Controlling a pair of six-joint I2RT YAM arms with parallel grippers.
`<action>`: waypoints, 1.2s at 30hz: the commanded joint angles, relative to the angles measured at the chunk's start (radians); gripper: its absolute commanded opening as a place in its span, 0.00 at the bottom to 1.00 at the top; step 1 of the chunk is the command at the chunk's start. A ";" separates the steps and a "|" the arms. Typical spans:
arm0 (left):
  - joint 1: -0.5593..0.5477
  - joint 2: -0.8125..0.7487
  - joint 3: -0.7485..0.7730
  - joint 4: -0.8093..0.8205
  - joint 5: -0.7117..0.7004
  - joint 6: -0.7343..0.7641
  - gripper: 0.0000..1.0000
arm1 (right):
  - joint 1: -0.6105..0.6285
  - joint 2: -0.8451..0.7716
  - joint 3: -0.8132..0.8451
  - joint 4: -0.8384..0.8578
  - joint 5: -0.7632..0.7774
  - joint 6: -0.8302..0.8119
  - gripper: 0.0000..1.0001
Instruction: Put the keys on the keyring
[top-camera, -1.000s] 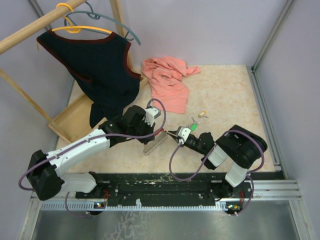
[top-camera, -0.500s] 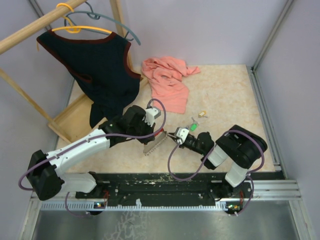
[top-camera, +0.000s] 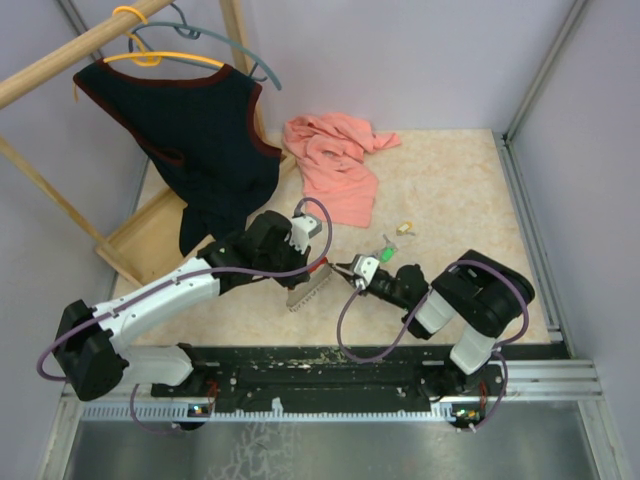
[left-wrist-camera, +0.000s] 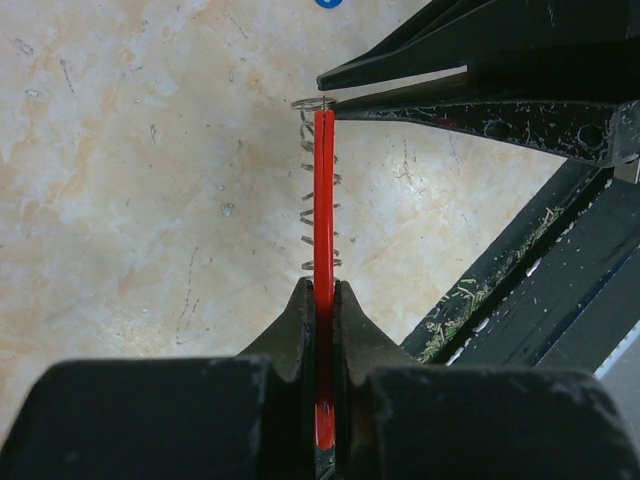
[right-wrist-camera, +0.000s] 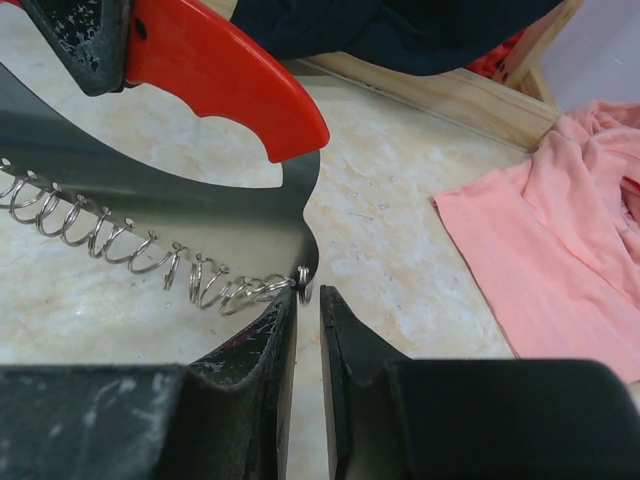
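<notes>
My left gripper (top-camera: 318, 264) (left-wrist-camera: 323, 290) is shut on the red side of the keyring (top-camera: 308, 287) (left-wrist-camera: 324, 200) and holds it edge-up over the table. In the right wrist view the keyring (right-wrist-camera: 200, 215) shows a red grip, a grey metal plate and several small wire rings (right-wrist-camera: 130, 248) along its lower edge. My right gripper (top-camera: 345, 268) (right-wrist-camera: 308, 297) is narrowly open, its tips at the end ring, which touches the left fingertip. A green key (top-camera: 386, 254) and a pale yellow key (top-camera: 404, 229) lie on the table behind the right gripper. A blue speck (left-wrist-camera: 328, 2) shows at the top edge.
A pink cloth (top-camera: 335, 160) (right-wrist-camera: 560, 230) lies at the back middle. A dark vest (top-camera: 190, 130) hangs on a wooden rack whose base (top-camera: 150, 235) (right-wrist-camera: 450, 95) stands at the left. The black rail (top-camera: 330, 375) (left-wrist-camera: 540, 290) runs along the near edge.
The right gripper has shifted very slightly at the keyring's end. The left arm and keyring have held still.
</notes>
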 joint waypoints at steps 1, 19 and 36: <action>-0.005 -0.009 0.023 0.015 0.008 -0.005 0.00 | 0.016 -0.018 0.021 0.007 -0.032 0.001 0.17; -0.006 -0.009 0.028 0.013 0.016 0.000 0.00 | 0.017 -0.022 0.013 0.057 -0.023 0.009 0.16; -0.004 -0.041 -0.036 0.070 -0.033 -0.027 0.00 | 0.017 -0.083 0.000 -0.006 0.036 -0.005 0.00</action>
